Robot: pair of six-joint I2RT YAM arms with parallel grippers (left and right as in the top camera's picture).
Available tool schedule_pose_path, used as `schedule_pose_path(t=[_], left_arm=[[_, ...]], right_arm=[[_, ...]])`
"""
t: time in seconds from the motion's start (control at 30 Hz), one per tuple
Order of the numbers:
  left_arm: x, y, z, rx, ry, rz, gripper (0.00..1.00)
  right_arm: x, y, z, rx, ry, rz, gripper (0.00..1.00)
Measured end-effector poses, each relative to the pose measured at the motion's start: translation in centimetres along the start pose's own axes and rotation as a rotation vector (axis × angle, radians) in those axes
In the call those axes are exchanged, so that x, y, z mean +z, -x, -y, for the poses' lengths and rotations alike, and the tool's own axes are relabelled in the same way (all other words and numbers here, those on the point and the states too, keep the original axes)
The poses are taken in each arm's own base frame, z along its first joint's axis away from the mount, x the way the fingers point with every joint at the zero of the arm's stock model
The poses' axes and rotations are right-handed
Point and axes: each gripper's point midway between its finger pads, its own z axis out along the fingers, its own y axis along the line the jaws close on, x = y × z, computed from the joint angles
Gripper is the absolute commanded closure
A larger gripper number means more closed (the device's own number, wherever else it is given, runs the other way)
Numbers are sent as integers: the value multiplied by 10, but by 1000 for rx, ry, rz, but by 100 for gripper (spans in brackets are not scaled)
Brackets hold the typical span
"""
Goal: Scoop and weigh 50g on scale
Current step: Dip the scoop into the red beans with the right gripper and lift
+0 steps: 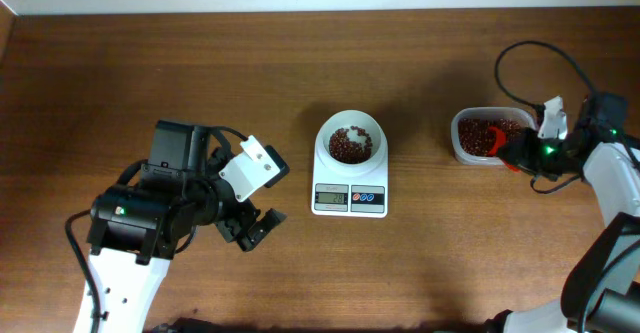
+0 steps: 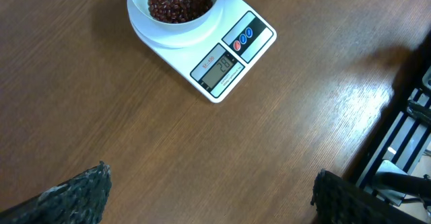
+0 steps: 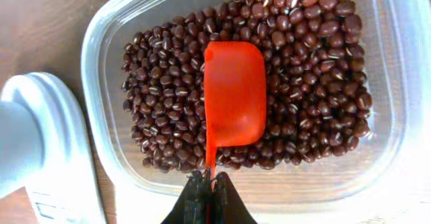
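currently the scale (image 1: 349,185) sits at the centre of the table (image 1: 200,63), with its display facing the robot. its round white bowl (image 1: 325,138) holds a small heap of dark red-brown beans (image 2: 176,5). the clear tub (image 1: 457,143) stands to the right of the scale, apart from it, and contains a larger layer of the same beans. the right gripper (image 3: 209,196) is at the right side of the tub, its jaws pressed together on the thin handle of the orange-red scoop (image 3: 234,96); the scoop's cup lies on top of the beans in the tub. the left gripper (image 1: 255,230) hovers over bare table to the left of the scale, well apart from it, jaws spread wide with nothing between them.
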Motion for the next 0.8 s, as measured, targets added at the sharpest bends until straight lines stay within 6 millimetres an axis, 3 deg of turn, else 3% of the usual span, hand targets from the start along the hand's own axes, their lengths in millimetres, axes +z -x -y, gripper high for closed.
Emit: schedule_pose_path(t=[0.4, 0.8], left_arm=[[0, 0, 0, 0, 0, 0, 1], [0, 0, 0, 0, 0, 0, 1]], right_arm=[[5, 2, 1, 84, 93, -7, 96], [-20, 8, 14, 240, 296, 52, 96]])
